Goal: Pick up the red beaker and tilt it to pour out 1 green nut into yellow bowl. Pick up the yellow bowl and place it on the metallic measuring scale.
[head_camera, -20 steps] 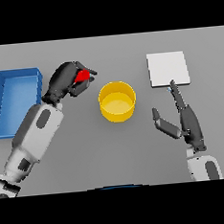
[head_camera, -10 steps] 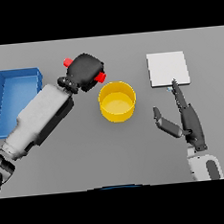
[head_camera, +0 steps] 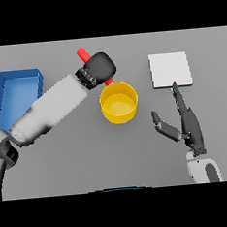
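Right now my left hand [head_camera: 100, 68] is closed around the red beaker [head_camera: 84, 54], holding it up above the grey table [head_camera: 66, 158] just beside the back-left rim of the yellow bowl [head_camera: 118, 103]. One red end pokes out behind the hand and a sliver of red shows at the bowl's edge, so the beaker seems tipped toward the bowl. Whether a green nut has dropped in I cannot tell; the bowl's inside looks plain yellow. My right hand [head_camera: 188, 124] hovers above the table to the bowl's right, fingers straight and thumb spread, holding nothing. Beyond it lies the flat pale square scale [head_camera: 170, 70]. A blue tray [head_camera: 16, 90] sits at far left. Moving the bowl onto the scale is not yet done.
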Available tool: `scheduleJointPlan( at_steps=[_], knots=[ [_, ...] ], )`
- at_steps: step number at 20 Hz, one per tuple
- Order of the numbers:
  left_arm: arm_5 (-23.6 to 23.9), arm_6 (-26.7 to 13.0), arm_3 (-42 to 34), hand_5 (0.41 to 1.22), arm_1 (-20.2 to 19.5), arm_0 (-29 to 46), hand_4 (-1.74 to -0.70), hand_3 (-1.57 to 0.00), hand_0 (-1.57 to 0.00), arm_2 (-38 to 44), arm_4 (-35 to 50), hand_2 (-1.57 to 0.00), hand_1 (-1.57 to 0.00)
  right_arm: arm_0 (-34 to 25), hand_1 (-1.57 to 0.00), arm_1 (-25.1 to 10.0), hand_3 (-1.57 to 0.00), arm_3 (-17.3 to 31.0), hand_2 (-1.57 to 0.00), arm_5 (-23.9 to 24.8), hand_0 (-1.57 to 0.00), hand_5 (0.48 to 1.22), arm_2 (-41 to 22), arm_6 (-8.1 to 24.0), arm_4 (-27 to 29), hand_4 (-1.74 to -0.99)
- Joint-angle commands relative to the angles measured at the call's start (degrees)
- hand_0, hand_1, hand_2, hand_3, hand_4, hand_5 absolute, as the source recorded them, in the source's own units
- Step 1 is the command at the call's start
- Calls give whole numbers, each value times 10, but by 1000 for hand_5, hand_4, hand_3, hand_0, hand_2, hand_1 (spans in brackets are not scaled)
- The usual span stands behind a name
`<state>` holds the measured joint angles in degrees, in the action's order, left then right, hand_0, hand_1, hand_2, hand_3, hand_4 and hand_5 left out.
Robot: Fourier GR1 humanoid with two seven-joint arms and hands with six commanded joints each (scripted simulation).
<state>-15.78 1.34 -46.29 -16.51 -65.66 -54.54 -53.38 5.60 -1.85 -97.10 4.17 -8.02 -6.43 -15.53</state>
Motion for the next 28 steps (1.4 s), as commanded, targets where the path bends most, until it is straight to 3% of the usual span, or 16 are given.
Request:
scheduleJointPlan(
  at_steps=[1,4,7,13,19,20,24,27,28],
  knots=[
    [-5,2,-2,1219,-4,-8,-1725,-1571,-1571,-13,-8,-1571,-1571,-5,1,1,1,1,1,-2,1,648,-2,2,1,-1193],
    [-7,10,12,1220,-1,-27,-1733,-1571,-1571,-59,-35,-1571,-1571,-11,1,2,1,-2,1,7,1,643,-2,19,-10,-1183],
    [15,32,39,1221,9,-49,-1735,-1571,-1571,-97,-57,-1571,-1571,-2,1,1,1,-6,1,2,1,627,2,13,2,-1179],
    [21,36,59,1221,26,-98,-1734,-1571,-1571,-179,-109,-1571,-1571,-16,1,-5,1,-5,1,7,1,627,7,27,-5,-1153],
    [21,38,60,1221,43,-123,-1722,-1571,-1571,-236,-130,-1571,-1571,-16,1,3,1,1,1,15,1,634,3,28,-13,-1154],
    [19,34,62,1221,47,-129,-1720,-1571,-1571,-243,-132,-1571,-1571,-10,1,1,1,1,1,15,1,634,2,17,-13,-1151],
    [23,76,77,1221,29,-189,-1721,-1571,-1571,-249,-121,-1571,-1571,-12,1,2,1,-2,1,7,1,638,5,7,1,-1157],
    [48,76,120,1221,15,-241,-1725,-1571,-1571,-243,-116,-1571,-1571,-8,1,2,1,-7,1,5,1,654,-1,-3,-3,-1154],
    [54,77,134,1221,6,-256,-1728,-1365,-1571,-228,-102,-1571,-1571,-2,1,1,1,-7,1,5,1,659,-5,-8,-9,-1156]
  ],
)
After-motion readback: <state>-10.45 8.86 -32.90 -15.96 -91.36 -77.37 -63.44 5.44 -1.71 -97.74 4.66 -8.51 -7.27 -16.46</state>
